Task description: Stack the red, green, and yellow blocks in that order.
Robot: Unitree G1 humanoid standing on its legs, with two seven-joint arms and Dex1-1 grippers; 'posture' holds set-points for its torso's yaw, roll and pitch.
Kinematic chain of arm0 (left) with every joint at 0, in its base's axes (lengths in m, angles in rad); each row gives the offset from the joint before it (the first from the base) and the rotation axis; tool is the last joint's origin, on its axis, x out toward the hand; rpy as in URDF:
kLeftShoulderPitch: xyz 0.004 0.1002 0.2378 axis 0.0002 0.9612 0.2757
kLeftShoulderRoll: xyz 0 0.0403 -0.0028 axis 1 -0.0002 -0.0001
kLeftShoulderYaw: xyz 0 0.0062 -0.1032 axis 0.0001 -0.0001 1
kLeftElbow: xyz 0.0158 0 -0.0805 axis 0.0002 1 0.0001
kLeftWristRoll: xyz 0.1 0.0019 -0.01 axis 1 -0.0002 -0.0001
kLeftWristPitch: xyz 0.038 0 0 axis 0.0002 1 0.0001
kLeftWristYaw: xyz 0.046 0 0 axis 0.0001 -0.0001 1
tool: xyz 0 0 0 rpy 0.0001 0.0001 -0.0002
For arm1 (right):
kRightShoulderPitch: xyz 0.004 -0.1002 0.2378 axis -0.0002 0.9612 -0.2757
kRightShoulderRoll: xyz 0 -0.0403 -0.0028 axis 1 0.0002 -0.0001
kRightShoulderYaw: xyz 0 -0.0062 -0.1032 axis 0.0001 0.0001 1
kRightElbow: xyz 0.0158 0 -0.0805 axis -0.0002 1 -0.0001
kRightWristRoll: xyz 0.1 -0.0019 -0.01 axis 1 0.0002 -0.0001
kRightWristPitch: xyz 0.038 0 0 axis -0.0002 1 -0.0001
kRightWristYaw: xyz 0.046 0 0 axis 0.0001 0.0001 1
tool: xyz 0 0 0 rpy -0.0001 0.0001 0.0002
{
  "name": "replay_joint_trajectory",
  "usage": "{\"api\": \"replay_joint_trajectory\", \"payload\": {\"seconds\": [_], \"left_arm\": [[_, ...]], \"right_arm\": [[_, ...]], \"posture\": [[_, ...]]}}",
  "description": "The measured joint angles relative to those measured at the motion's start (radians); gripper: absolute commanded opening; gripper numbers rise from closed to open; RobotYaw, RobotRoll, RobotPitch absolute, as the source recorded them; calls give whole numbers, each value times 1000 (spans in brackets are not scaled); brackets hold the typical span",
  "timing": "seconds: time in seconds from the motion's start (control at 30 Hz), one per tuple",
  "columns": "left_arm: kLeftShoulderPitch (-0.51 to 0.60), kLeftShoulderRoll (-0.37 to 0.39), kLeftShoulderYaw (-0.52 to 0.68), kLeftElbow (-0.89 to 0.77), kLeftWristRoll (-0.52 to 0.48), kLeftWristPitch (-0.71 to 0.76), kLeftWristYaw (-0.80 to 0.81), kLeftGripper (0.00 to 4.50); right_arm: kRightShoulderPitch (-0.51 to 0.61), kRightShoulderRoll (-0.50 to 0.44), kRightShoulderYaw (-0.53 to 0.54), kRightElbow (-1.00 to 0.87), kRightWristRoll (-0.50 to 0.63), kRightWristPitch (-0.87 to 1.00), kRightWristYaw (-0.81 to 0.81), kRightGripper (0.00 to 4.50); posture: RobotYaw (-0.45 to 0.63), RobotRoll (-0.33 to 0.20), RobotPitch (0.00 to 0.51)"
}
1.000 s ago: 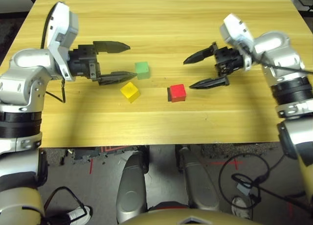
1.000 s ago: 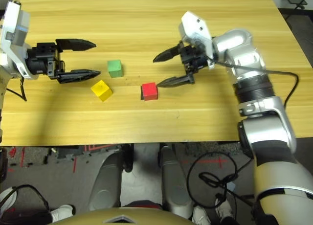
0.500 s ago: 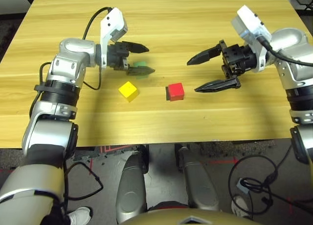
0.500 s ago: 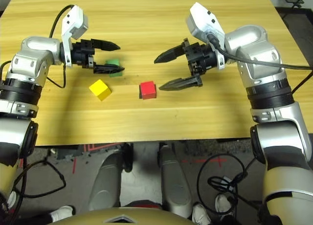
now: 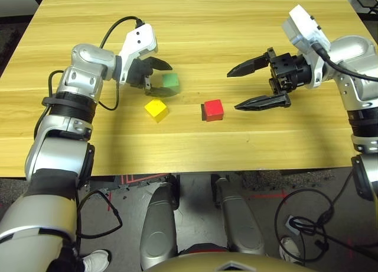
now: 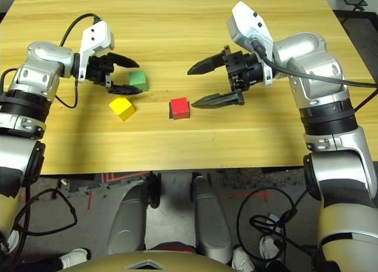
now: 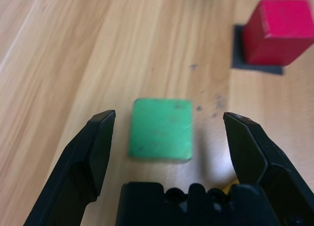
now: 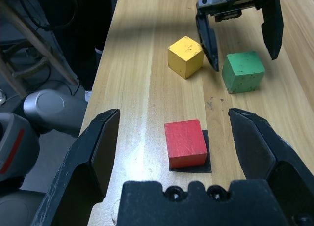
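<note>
The green block (image 5: 170, 80) lies on the wooden table between the two fingers of my left gripper (image 5: 170, 79), which is open and straddles it without touching, as the left wrist view shows around the green block (image 7: 161, 128). Just in front of it sits the yellow block (image 5: 156, 109). The red block (image 5: 213, 110) rests on a small black patch at the table's middle. My right gripper (image 5: 233, 91) hangs open to the right of the red block, fingers pointing at it, a short gap away. In the right wrist view the red block (image 8: 185, 142) lies ahead between the open fingers.
The wooden table (image 5: 195, 23) stretches bare behind the blocks and at both sides. Its front edge (image 5: 195, 171) runs close in front of the blocks. A black cable loops off my left forearm (image 5: 112, 38).
My left arm has swung in from the left, and its open gripper now straddles the green block. The right gripper has drawn back slightly to the right. The blocks have not moved.
</note>
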Motion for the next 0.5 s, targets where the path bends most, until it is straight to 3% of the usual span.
{"api": "replay_joint_trajectory", "payload": {"seconds": [0.47, 0.5], "left_arm": [[4, -42, -2, 35, 26, 2, 10, 4500], [5, -44, -2, 40, 29, 2, 12, 4321]], "right_arm": [[1, 11, 0, -19, 1, 14, -9, 4468], [3, 11, 0, -24, 1, 17, -11, 4493]], "posture": [[-97, -136, 276], [-101, -136, 278]]}}
